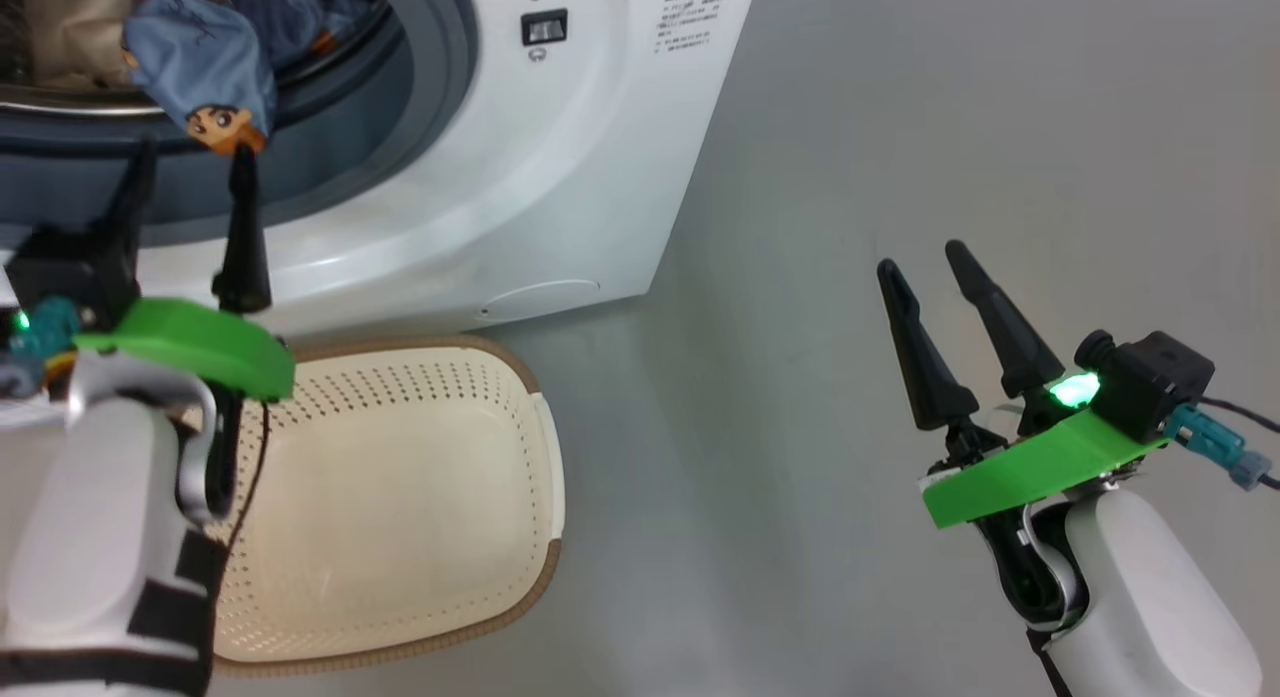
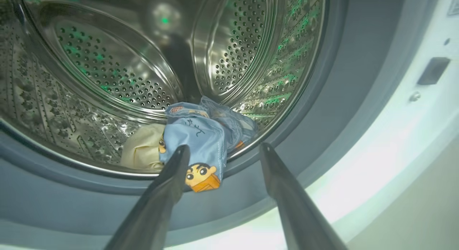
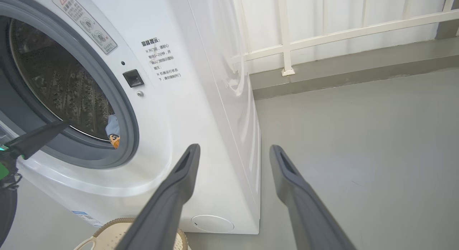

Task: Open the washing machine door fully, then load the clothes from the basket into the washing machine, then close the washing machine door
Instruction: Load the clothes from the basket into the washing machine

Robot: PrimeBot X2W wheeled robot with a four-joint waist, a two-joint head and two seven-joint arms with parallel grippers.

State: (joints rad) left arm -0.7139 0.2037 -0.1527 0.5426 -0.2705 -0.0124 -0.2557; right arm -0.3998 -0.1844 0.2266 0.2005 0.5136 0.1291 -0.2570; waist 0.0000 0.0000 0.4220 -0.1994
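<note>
The white washing machine (image 1: 560, 177) stands with its mouth uncovered; its door is out of view. Light blue clothes (image 2: 200, 142) with an orange cartoon print lie at the front of the steel drum (image 2: 107, 63), one corner drooping over the grey gasket, with a cream piece (image 2: 143, 149) beside them. My left gripper (image 1: 192, 157) is open just below and in front of that hanging corner, holding nothing. The cream basket (image 1: 545, 577) sits on the floor against the machine's front, and no clothes are in it. My right gripper (image 1: 922, 259) hovers open over the floor to the right.
Grey floor (image 1: 950, 127) spreads to the right of the machine. In the right wrist view a white railing (image 3: 287, 38) and a low kerb run behind the machine. The door latch socket (image 1: 544, 25) sits on the machine's front panel.
</note>
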